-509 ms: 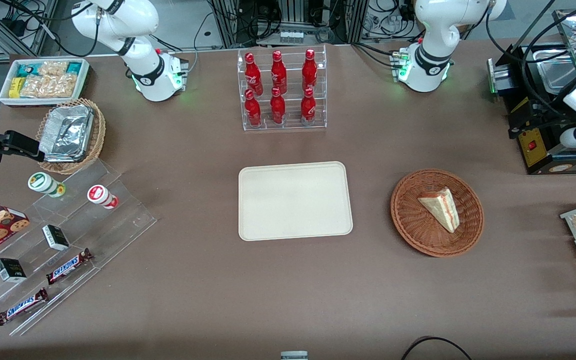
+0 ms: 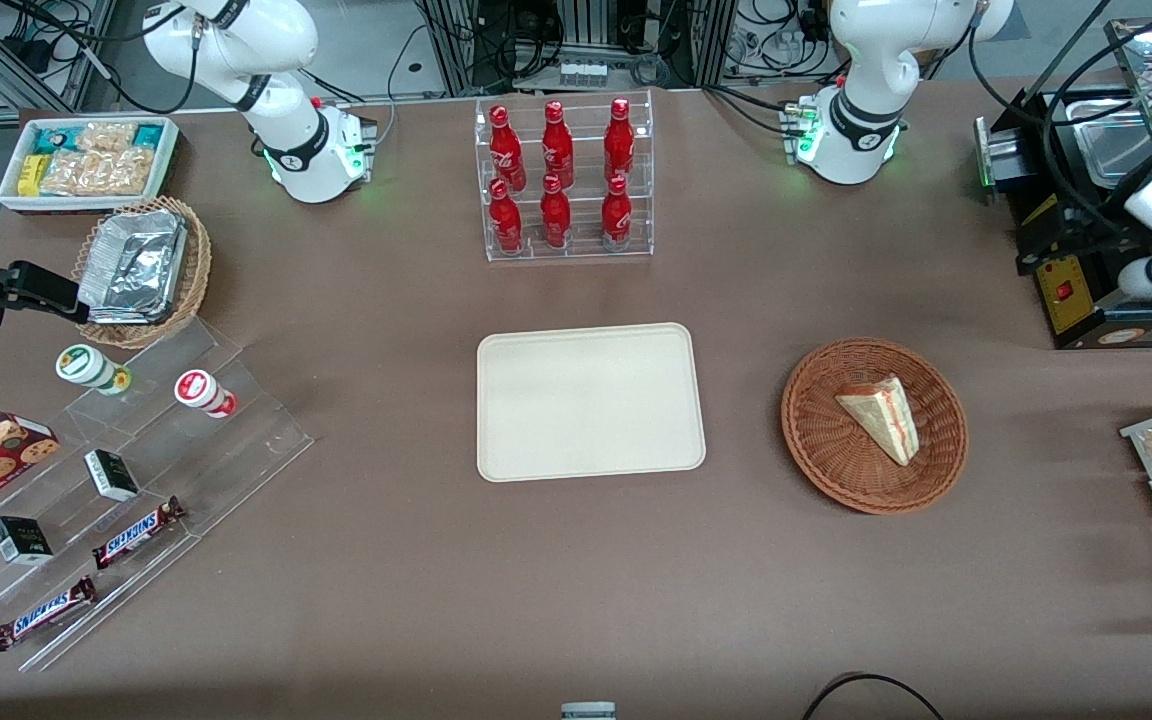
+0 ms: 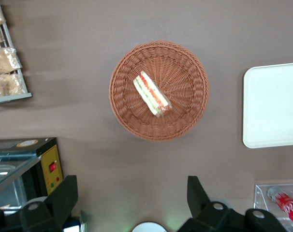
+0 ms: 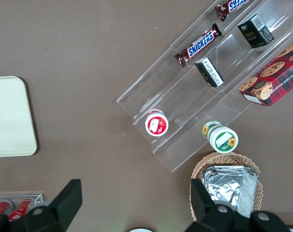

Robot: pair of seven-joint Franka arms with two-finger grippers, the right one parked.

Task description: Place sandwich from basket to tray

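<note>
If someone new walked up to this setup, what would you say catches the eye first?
Probably the six red bottles in their clear rack, standing farther from the front camera than the bare cream tray at the table's middle. Next, the sandwich lying in the reddish-brown basket beside the tray, toward the working arm's end. The gripper hangs open high above the table near the basket, holding nothing.

Brown table (image 2: 416, 560) with tray (image 2: 591, 400), basket (image 2: 816, 440)
</note>
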